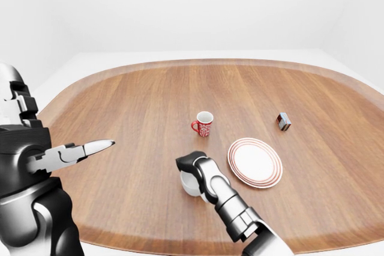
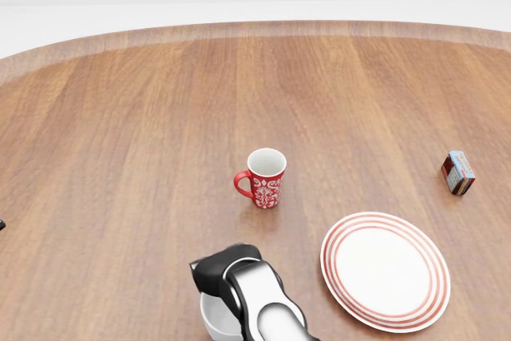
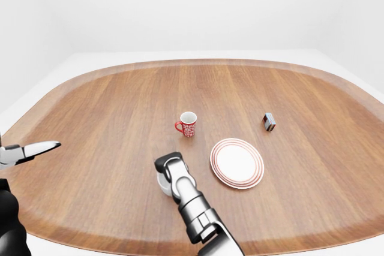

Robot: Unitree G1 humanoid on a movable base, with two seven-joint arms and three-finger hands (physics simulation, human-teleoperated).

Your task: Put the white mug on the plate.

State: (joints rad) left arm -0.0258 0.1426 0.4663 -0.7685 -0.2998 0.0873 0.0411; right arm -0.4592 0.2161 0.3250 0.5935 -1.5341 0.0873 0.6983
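Your right hand (image 2: 217,271) sits lowest in the head view, black fingers curled over the top rim of the white mug (image 2: 215,319), with the silver forearm running down out of the picture across it. The fingers cover the mug's rim and upper side; whether they are fully clenched on it or only draped over it you cannot tell from these views. The white mug stands on the wooden surface (image 2: 120,157), near the bottom edge of the head view, and only its lower left wall shows past the hand. To the right of the mug, apart from it, lies the white plate with red rings (image 2: 386,271), flat on the surface. Above the hand in the head view, only slightly right of the white mug horizontally, stands the red patterned mug (image 2: 264,178), upright, handle pointing left, white inside. Further right and slightly higher is a small box (image 2: 457,172), well apart from the plate, close to the right edge of the view. In the left-eye view your left hand (image 1: 75,152) is raised at the left side, off the surface, fingers released and stretched out pointing right, grasping nothing. The surface's curved rim runs across the top of the head view, pale floor beyond.
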